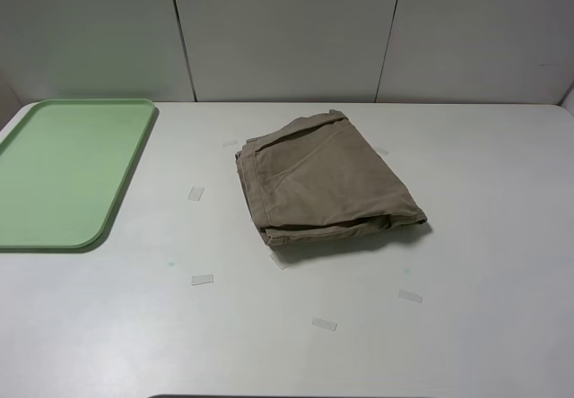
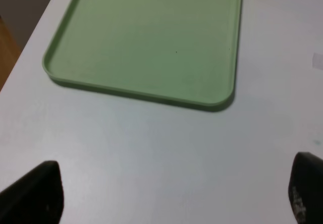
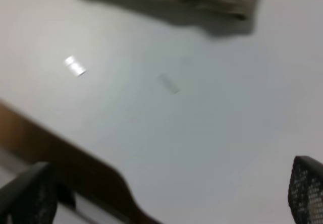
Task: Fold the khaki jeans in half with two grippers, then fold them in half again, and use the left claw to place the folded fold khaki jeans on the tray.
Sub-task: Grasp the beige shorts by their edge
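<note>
the khaki jeans (image 1: 327,183) are laid folded in a compact stack at the middle of the white tabletop (image 1: 466,326), well apart from the green tray (image 1: 63,169), which is cut off by the frame edge. the left pincer (image 2: 169,193) is held spread wide and empty above bare tabletop near a short end of the tray, only its two dark fingertips (image 2: 35,196) being visible. the right pincer (image 3: 166,193) is likewise spread wide and empty near the tabletop edge, and in its view the jeans are rendered blurred and cropped.
</note>
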You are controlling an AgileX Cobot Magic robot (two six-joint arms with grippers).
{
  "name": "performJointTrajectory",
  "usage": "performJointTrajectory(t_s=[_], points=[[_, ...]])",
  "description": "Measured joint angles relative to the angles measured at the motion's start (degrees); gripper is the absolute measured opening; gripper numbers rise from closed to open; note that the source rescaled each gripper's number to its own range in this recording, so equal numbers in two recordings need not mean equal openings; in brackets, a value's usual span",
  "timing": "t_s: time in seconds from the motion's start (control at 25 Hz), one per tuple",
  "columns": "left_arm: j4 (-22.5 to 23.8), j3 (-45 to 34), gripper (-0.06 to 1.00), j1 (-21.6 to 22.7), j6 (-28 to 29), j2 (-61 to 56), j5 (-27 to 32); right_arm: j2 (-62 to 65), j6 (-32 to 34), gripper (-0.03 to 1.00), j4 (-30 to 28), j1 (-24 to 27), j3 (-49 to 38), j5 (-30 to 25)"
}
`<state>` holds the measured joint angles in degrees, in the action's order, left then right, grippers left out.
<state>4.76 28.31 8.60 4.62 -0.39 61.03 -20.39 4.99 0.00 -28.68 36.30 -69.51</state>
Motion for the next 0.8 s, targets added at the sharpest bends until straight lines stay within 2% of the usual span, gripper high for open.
performJointTrajectory(t_s=[0.44,0.6,0.8], points=[[0.00,0.00,0.87,0.00,0.00,0.00,0.00,16.07,-5.36,1.00,1.36,23.06,-5.83,6.29],[0.00,0.00,0.87,0.00,0.00,0.00,0.00,20.57,-5.75,1.00,1.64,27.20,-6.88,8.67],[0.00,0.00,0.87,0.00,0.00,0.00,0.00,20.66,-5.75,1.00,1.95,27.88,-7.85,10.55]])
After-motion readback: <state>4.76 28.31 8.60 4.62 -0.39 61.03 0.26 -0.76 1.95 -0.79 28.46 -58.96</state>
